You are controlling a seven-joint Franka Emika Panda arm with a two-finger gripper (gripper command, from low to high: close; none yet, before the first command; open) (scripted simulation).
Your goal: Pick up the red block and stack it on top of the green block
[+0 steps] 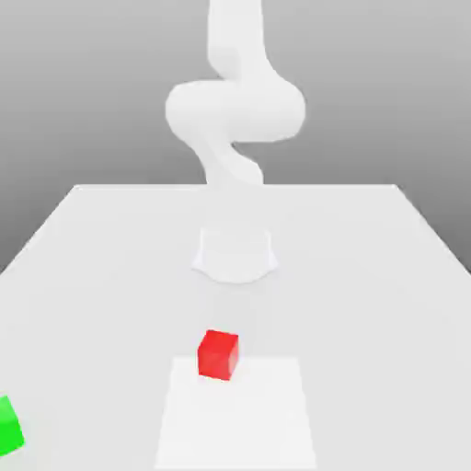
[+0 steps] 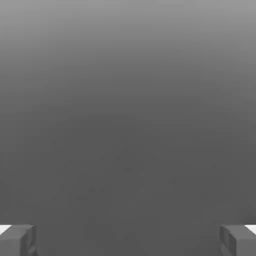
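The red block [image 1: 218,355] sits low in the exterior view, just left of centre, one vertical edge turned slightly toward the camera — a cube, no long axis. The green block [image 1: 8,425] lies at the lower-left edge, well apart. The gripper [image 2: 128,240] is spread wide, its fingertips [image 2: 17,240] holding nothing.

A: How is the red block [image 1: 218,354] looking to you?

B: It is showing plain, matte faces, smooth and evenly coloured, with no shine. The green block [image 1: 8,426] is looking the same, a flat, smooth bright finish.

A: And the table [image 1: 368,276]?

B: It is reading as a smooth, pale, matte surface with no grain or texture. The arm [image 1: 235,110] is appearing smooth and white, softly shaded rather than glossy.

A: The fingertips [image 2: 17,240]?

B: They are looking dull grey and matte, with flat, hard-looking faces.
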